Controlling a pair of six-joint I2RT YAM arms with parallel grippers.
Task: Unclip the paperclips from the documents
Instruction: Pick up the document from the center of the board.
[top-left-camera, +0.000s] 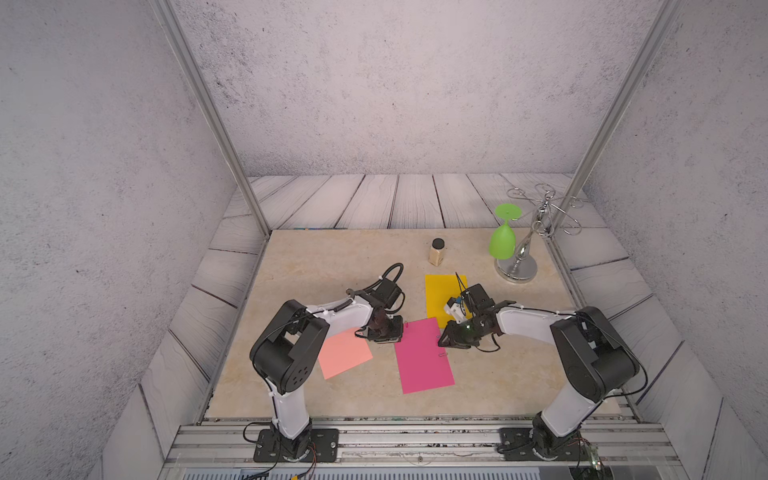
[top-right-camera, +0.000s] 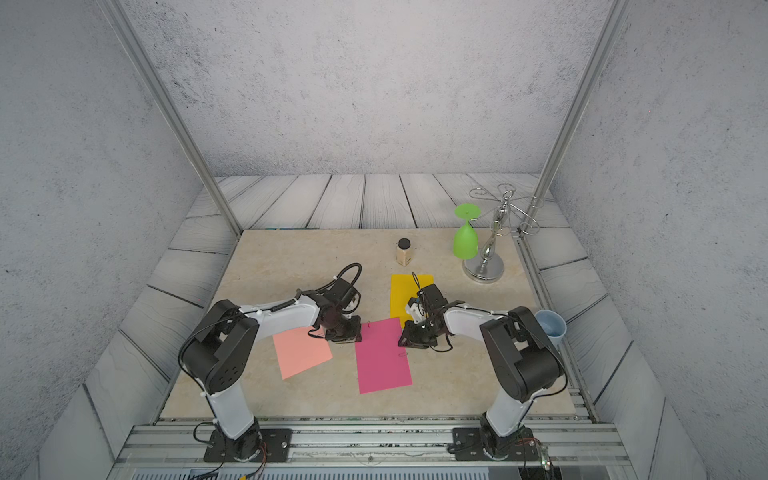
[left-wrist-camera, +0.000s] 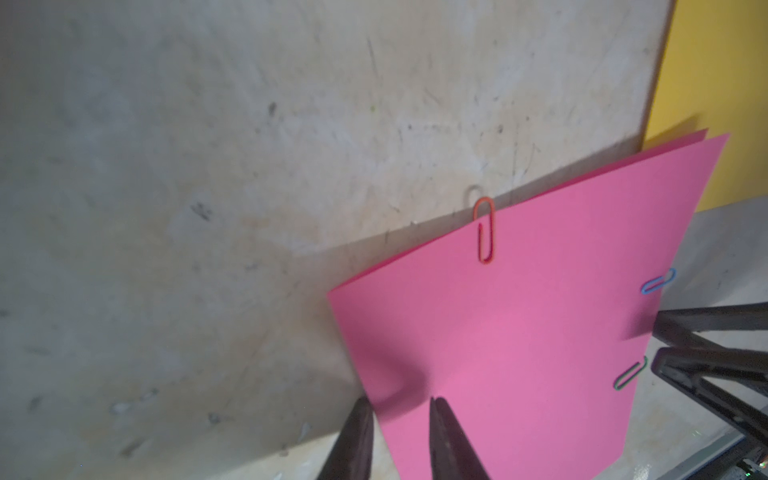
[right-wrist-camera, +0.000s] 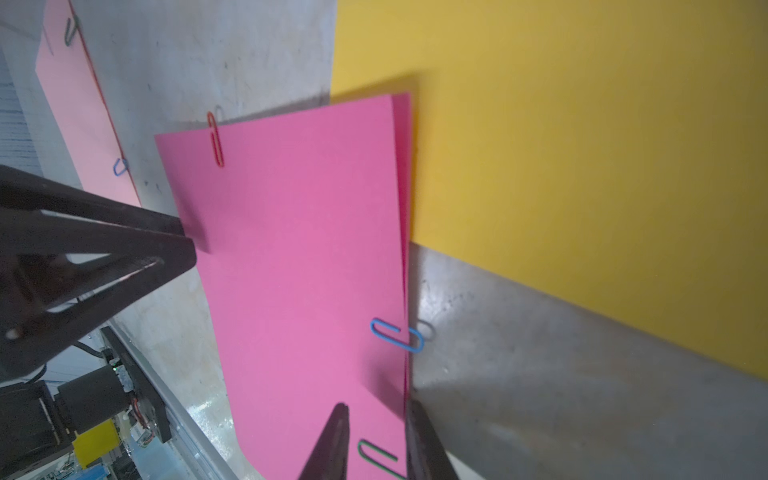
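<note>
As we look outward across the table (top-left-camera: 291, 270), the salmon sheet (top-left-camera: 345, 353) lies nearest, partly under the left arm (top-left-camera: 291, 357), with a grey clip (right-wrist-camera: 71, 31) and a dark blue clip (right-wrist-camera: 120, 166) on one edge. Beside it lies the magenta sheet (top-left-camera: 424, 361), its far end lifted off the table. The left gripper (left-wrist-camera: 399, 405) straddles its left edge, jaws a little apart with the edge running through the gap. The right gripper (right-wrist-camera: 376, 409) sits at the right edge, jaws slightly spread with the green clip (right-wrist-camera: 376, 455) just nearer us. Just beyond, the light blue clip (right-wrist-camera: 397, 336) sits on that same edge, and the red clip (left-wrist-camera: 485, 230) on the far edge. Farther off lie the yellow sheet (top-left-camera: 436, 295), a jar (top-left-camera: 436, 252) and a green glass (top-left-camera: 502, 243) upside down by a rack (top-left-camera: 519, 266).
</note>
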